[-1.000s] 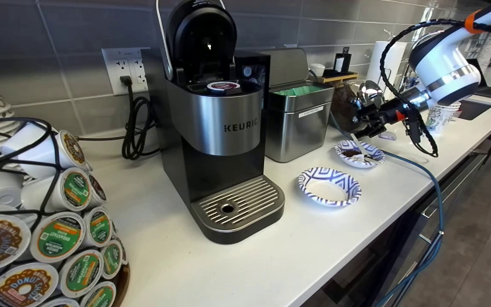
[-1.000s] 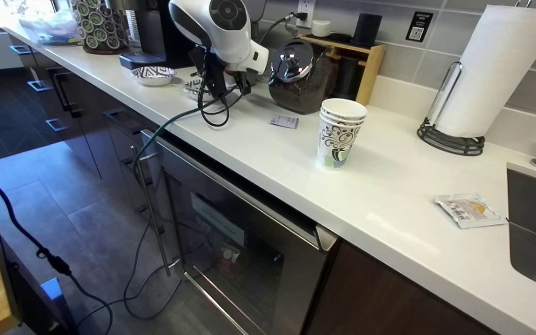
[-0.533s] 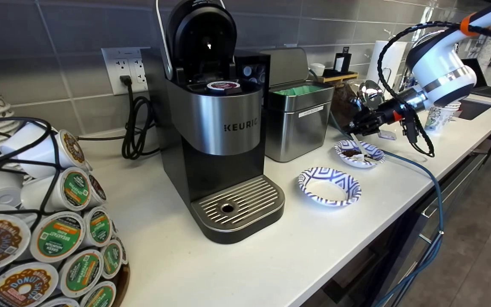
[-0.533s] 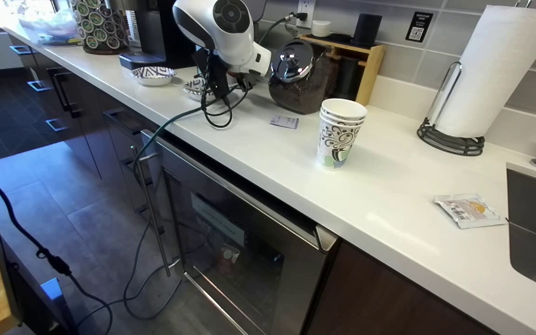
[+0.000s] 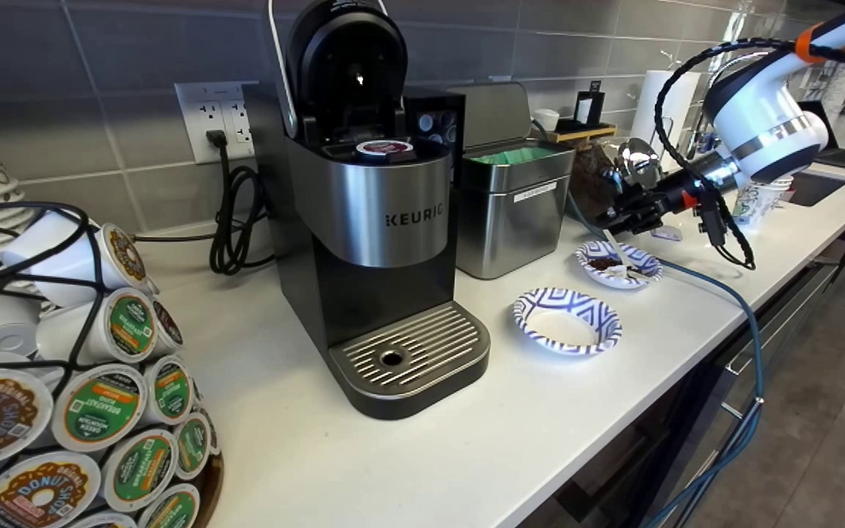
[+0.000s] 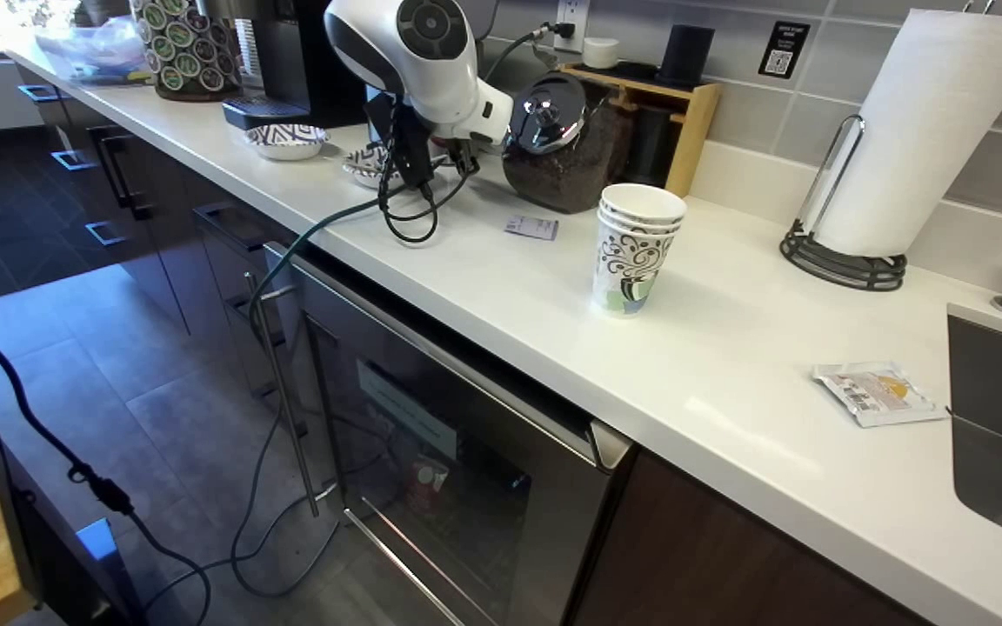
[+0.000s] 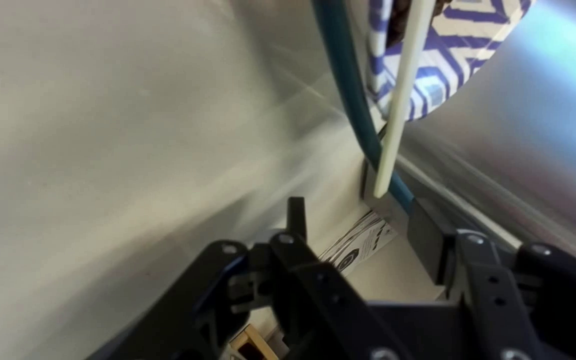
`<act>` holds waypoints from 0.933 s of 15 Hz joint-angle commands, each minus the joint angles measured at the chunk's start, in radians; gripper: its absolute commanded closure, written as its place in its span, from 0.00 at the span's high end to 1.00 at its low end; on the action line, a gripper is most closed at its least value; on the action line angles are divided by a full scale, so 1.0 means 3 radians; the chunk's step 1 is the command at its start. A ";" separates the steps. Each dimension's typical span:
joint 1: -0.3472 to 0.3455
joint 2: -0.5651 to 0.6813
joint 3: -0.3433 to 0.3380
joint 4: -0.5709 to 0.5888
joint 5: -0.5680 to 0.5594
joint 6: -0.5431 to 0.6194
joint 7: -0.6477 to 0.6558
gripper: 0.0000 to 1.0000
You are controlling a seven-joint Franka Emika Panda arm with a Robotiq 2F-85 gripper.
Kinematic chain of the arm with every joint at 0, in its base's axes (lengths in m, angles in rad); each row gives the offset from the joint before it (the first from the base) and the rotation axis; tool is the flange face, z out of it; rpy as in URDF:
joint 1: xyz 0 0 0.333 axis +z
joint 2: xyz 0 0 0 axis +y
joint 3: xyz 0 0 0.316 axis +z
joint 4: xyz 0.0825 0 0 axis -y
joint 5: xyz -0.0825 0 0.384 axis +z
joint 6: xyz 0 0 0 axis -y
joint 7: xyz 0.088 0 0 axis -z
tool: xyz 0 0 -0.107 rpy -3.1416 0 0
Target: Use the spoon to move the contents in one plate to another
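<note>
The arm is white and rounded, with black trim, a silver ring, a dark round button pad, a red patch and, to the right, an orange band. A braided black cable loops alongside. The black gripper shows silver screws.

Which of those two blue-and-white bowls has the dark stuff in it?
The bowl nearer the robot's gripper: it holds dark brown bits and a white spoon. The other bowl, beside the coffee machine, looks white and bare inside.
</note>
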 commanded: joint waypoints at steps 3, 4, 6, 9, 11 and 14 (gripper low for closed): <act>0.0003 -0.0231 0.0014 -0.0343 0.0061 0.0055 -0.0053 0.50; -0.0002 -0.0292 0.0018 -0.0412 0.0080 0.0046 -0.0083 0.52; -0.0009 -0.0381 0.0025 -0.0504 0.0108 0.0023 -0.0124 0.52; 0.0005 -0.0478 0.0028 -0.0610 0.0085 -0.0025 -0.0108 0.51; 0.0024 -0.0525 0.0026 -0.0667 0.0063 -0.0037 -0.0079 0.46; 0.0043 -0.0515 0.0037 -0.0686 0.0074 -0.0041 -0.0110 0.41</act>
